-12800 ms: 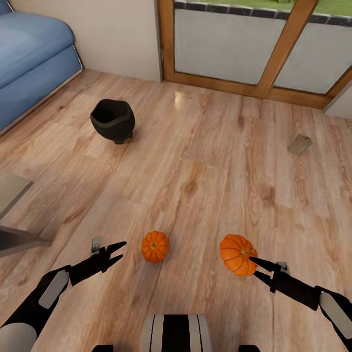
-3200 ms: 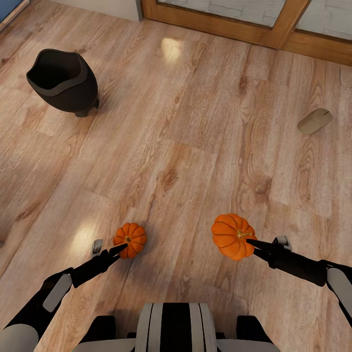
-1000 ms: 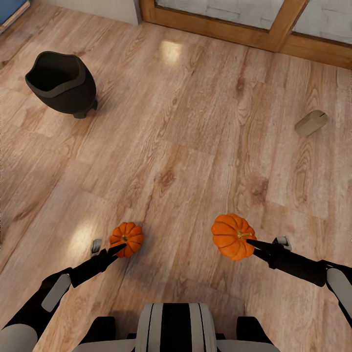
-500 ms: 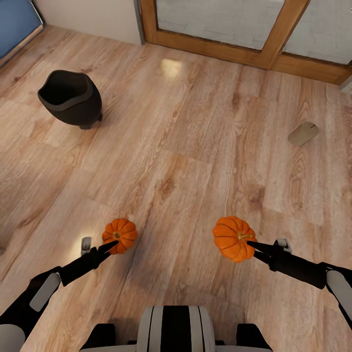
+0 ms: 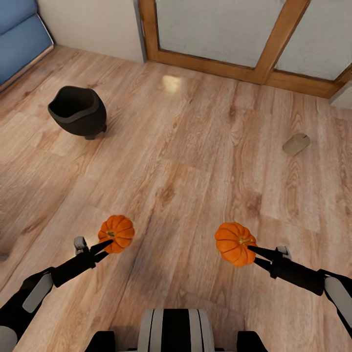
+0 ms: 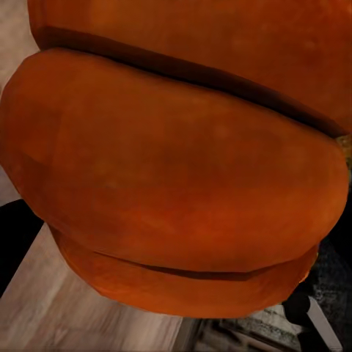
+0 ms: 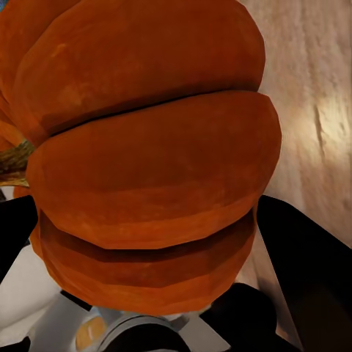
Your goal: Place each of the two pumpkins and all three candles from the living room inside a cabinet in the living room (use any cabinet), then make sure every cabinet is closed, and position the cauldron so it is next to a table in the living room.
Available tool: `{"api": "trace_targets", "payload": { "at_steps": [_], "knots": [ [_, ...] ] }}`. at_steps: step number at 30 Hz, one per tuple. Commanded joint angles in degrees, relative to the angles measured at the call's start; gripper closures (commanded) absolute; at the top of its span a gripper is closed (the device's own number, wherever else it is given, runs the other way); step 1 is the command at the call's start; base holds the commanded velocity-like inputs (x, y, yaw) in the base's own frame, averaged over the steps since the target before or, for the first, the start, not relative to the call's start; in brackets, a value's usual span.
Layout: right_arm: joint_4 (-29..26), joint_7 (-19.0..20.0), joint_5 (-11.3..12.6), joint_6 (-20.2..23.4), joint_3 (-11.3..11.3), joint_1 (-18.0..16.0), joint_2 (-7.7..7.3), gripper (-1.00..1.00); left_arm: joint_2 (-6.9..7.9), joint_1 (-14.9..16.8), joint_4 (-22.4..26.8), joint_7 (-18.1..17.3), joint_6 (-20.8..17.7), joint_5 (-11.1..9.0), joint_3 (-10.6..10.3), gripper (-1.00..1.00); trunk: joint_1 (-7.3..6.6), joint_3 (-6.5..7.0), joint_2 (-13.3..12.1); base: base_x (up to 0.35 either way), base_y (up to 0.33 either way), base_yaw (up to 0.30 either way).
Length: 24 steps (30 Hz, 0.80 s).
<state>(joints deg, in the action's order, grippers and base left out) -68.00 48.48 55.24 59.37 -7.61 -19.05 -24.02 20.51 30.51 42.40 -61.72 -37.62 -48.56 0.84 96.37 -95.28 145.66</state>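
My left gripper (image 5: 104, 244) is shut on the smaller pumpkin (image 5: 117, 233), held above the floor at the lower left of the head view; its orange ribs (image 6: 176, 183) loom close in the left wrist view. My right gripper (image 5: 252, 253) is shut on the larger pumpkin (image 5: 234, 242) with the yellowish stem, at the lower right; its ribs (image 7: 147, 169) crowd the right wrist view. The black cauldron (image 5: 78, 111) stands upright on the floor at the upper left. One beige candle (image 5: 296, 143) lies on its side at the right.
Wooden plank floor (image 5: 186, 171) spreads between the cauldron and the candle. A wood-framed glass door (image 5: 234, 39) runs along the back. A blue sofa (image 5: 19, 34) corner sits at the upper left beside a pale wall (image 5: 88, 24).
The left gripper has closed on the small pumpkin and lifted it off the floor. The head view has tilted up, showing more of the door and sofa. The right pumpkin stays held.
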Motion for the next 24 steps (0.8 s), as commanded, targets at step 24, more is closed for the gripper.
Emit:
{"api": "trace_targets", "payload": {
  "at_steps": [24],
  "knots": [
    [1.23, 0.43, -0.19, 0.14, -0.29, -0.02, -0.17, 1.0, 0.98, -0.08, -0.01, -4.58, -2.54, -0.09, -0.04, 1.0, -0.62, 6.21, -0.31, 0.0, 0.0, -0.104]
  ]
}}
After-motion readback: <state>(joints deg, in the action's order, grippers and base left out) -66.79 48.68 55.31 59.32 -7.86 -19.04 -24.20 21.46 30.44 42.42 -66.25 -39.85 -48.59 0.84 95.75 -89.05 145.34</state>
